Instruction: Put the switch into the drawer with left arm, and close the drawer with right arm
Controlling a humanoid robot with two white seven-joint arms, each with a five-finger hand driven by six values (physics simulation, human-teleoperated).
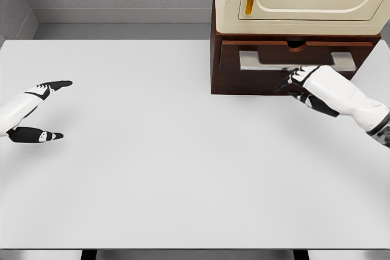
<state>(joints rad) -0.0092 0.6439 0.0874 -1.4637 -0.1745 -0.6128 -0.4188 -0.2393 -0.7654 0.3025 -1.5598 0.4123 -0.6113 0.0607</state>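
Bare white surface [183,168] shows no switch, so it is probably inside the drawer [297,60]; that stiff wooden front should slide to a flat push from the right robot hand [297,83], fingers loosely extended, left robot hand [46,111] empty, open.

Left hand [38,111] open, right hand [300,83] extended.

The drawer [297,65] sits in the upper right of the frame, in a dark brown wooden cabinet under a cream-coloured appliance. Its front is brown with a flat silver bar handle running across it and a small dark notch at the top edge. The front looks nearly flush with the cabinet face. The switch cannot be seen anywhere.
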